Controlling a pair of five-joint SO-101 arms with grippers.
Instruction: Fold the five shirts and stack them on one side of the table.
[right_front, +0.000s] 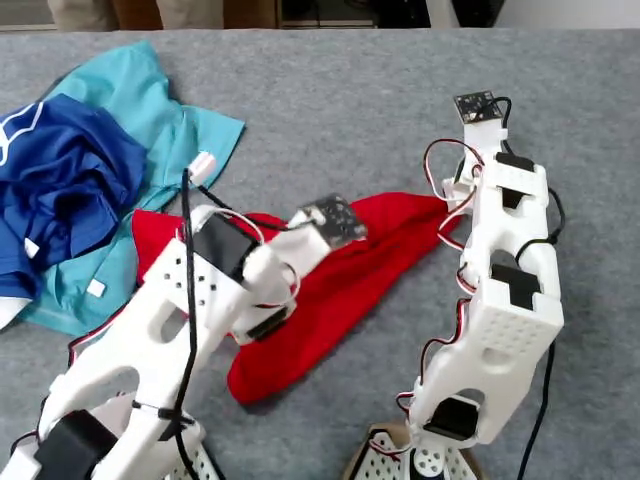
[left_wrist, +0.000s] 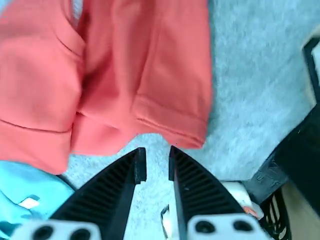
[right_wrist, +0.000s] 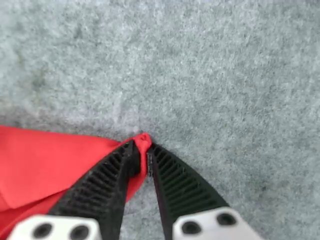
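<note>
Red shirt (right_front: 350, 275): lies crumpled at centre of the grey surface (right_front: 330, 90).
Right end effector (right_wrist: 144, 150): clamped on the shirt's corner, toward the right of the frame.
Left end effector (left_wrist: 156, 162): jaws a narrow gap apart, holding nothing, just off the shirt's hem.
Blue shirt (right_front: 70, 180): heaped on teal shirt (right_front: 190, 130), upper left of the frame.
</note>
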